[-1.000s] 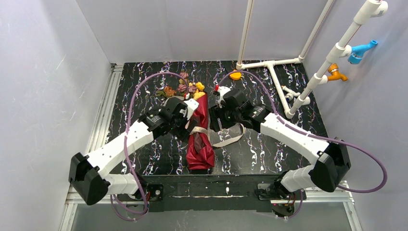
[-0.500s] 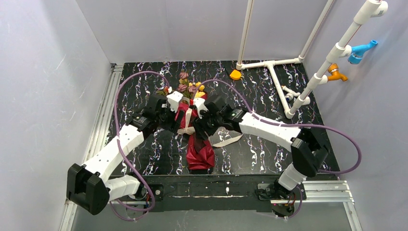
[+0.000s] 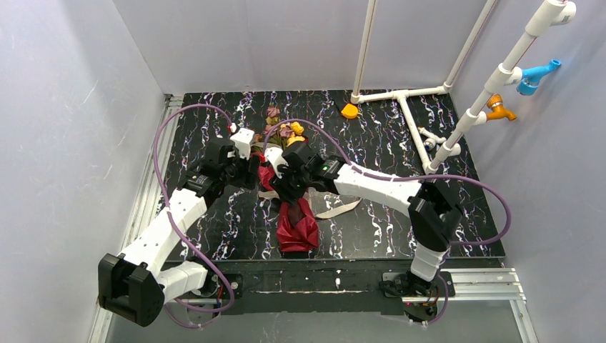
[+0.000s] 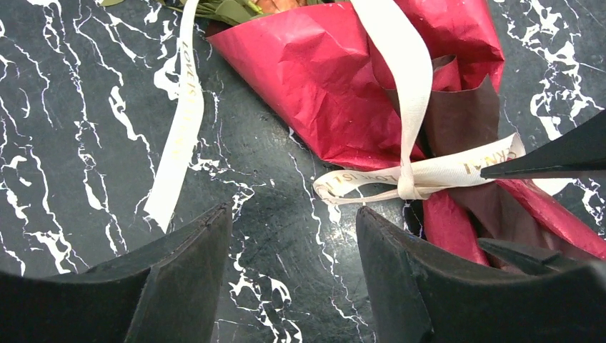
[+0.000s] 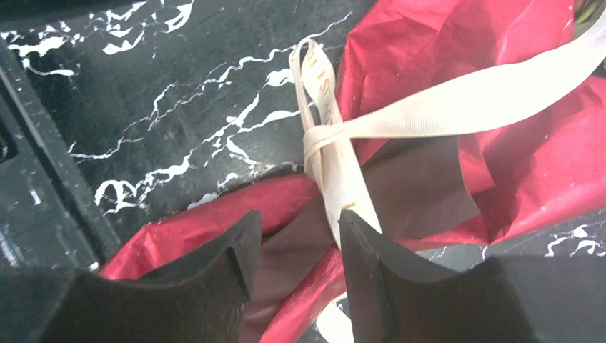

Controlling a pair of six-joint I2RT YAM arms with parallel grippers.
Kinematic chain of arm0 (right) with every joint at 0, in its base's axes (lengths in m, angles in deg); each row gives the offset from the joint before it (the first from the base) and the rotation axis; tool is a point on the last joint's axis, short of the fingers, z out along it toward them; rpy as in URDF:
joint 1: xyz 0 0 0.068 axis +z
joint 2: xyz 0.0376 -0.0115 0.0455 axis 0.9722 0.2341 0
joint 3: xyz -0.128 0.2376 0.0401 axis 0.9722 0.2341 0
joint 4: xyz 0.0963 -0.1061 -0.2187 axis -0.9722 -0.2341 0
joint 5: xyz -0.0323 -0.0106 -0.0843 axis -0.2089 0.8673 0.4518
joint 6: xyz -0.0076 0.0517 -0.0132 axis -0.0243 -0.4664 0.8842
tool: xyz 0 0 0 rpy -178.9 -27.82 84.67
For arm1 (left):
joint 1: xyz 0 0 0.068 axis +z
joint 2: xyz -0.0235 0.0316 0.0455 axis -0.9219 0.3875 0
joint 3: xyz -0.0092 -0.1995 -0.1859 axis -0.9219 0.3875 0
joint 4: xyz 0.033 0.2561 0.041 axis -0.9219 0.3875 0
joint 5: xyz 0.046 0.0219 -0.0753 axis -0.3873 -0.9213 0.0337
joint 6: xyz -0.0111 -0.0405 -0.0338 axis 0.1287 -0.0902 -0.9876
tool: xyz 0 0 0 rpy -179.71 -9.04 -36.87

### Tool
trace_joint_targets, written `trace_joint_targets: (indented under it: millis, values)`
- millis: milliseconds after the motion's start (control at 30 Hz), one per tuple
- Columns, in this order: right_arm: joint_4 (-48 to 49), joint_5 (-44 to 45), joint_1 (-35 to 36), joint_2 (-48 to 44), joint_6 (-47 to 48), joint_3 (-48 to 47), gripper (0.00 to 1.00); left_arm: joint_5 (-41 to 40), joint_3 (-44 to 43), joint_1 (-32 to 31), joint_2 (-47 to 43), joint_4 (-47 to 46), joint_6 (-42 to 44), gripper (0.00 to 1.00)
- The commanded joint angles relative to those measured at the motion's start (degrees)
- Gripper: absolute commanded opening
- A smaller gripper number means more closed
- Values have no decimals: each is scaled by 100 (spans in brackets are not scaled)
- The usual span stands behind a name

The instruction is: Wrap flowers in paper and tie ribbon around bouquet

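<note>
Lying on the tabletop [image 3: 236,229], the bouquet [image 3: 299,227] has the ribbon [image 4: 409,187] knotted around its red paper [image 4: 314,78]. Left of the bouquet, the left fingers [image 4: 189,279] stand apart over bare tabletop. The right fingers [image 5: 214,282], above the bouquet's knot, also gape, one tip touching ribbon.

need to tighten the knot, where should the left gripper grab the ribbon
Probably the loose tail of the ribbon, lying flat on the table beside the paper. Come straight down, jaws across its narrow width; it lies clear of the paper, so nothing snags.
</note>
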Motion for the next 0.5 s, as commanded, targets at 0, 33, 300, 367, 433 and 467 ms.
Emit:
trace_joint_targets:
  millis: [0, 33, 300, 367, 433, 467]
  values:
    - [-162, 327, 106, 251, 281, -303, 51, -61, 16, -28, -214, 13, -5, 63]
    - [-186, 384, 118, 278, 299, -299, 51, -69, 21, -28, -223, 18, -5, 63]
    - [-218, 912, 141, 389, 446, -301, 46, -71, 16, -30, -254, 34, -5, 63]
    - [-226, 950, 141, 436, 465, -302, 46, -66, 12, -28, -252, 44, -5, 63]
    - [-219, 930, 141, 483, 465, -306, 46, -71, 12, -30, -260, 48, -5, 63]
    - [-207, 925, 141, 507, 457, -310, 46, -71, 8, -28, -265, 53, 2, 63]
